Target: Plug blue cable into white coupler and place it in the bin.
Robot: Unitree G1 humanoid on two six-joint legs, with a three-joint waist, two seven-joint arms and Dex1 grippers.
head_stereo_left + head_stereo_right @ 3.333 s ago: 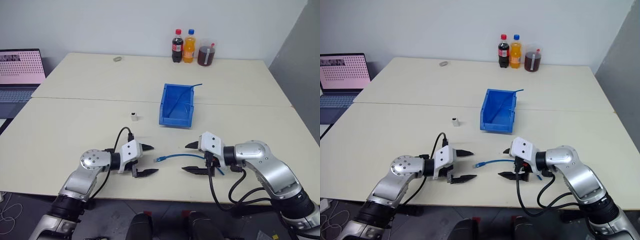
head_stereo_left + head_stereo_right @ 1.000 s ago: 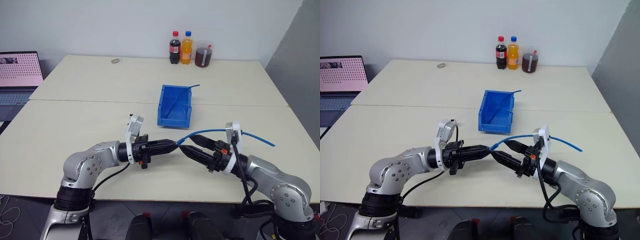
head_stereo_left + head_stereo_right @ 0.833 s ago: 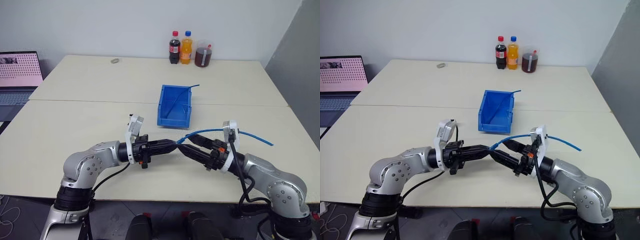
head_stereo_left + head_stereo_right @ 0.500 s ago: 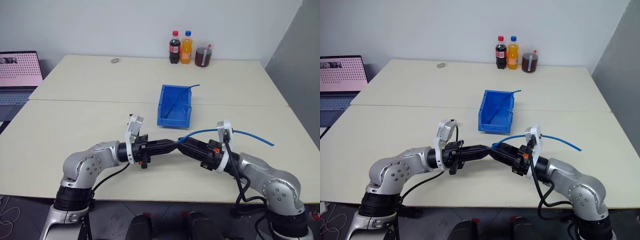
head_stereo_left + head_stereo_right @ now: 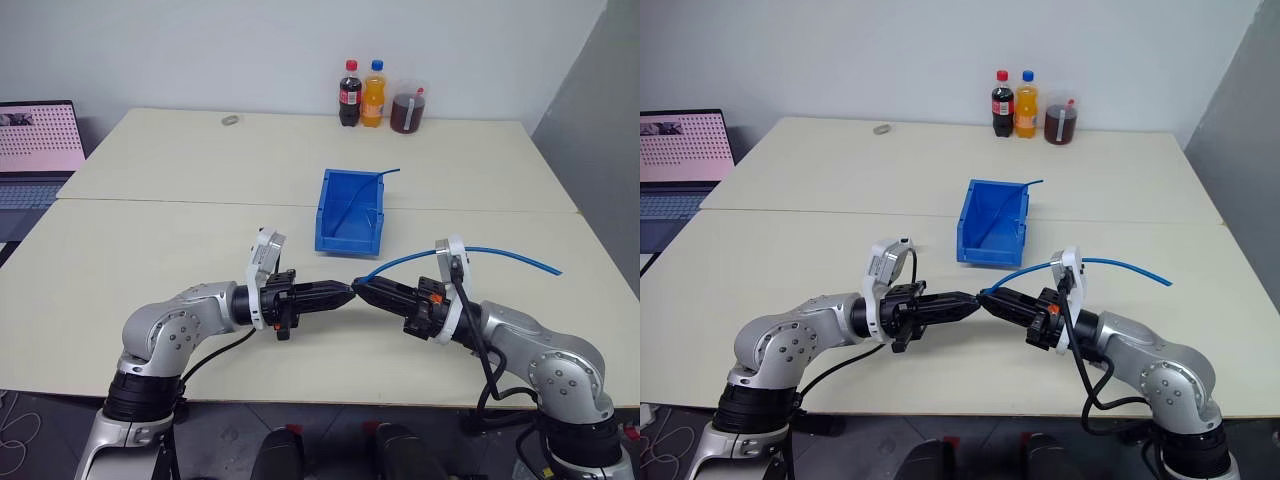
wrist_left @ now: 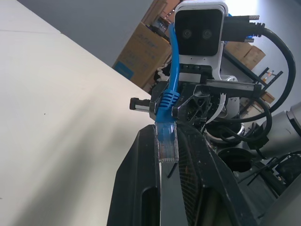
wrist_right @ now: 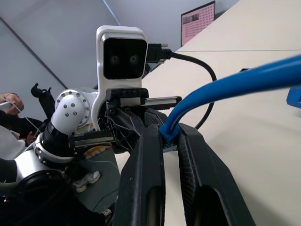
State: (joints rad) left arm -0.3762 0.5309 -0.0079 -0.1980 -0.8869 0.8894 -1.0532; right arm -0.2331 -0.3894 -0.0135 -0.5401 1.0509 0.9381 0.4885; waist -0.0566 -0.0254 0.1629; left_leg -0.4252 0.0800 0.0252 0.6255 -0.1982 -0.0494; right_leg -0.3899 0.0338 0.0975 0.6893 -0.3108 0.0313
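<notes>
- Bin [image 5: 350, 212]: sits at centre of the head frame, above the two grippers, across the seam between the near and far tables. Blue walls, lowered lip facing the robot.
- Bin contents: one thin blue cable [image 5: 372, 181] lies straight across the interior, its end poking over the upper-right rim. Cannot tell whether anything else lies inside.
- Left gripper [image 5: 346, 293]: lower centre of the frame, pointing right, fingers pressed together. In the left wrist view the clear-blue plug [image 6: 167, 143] sits between its fingers [image 6: 136, 183]. No white coupler can be made out in any view.
- Right gripper [image 5: 362, 293]: lower centre, pointing left, tip meeting the left gripper's tip. Right wrist view shows its fingers [image 7: 150, 169] clamped on the blue cable [image 7: 225, 82] just behind the plug end.
- Blue cable path in the head view: rises from the meeting point of the tips, arcs up and right past the white camera housing of the right wrist, ends free at middle right of the frame, above the table.
- Back of the far table, upper centre: cola bottle [image 5: 349, 94], orange soda bottle [image 5: 375, 94], and a clear cup [image 5: 406, 111] holding dark liquid.
- Small grey object [image 5: 231, 120] at upper left of the far table; a laptop [image 5: 38, 145] at the left edge, screen lit.
</notes>
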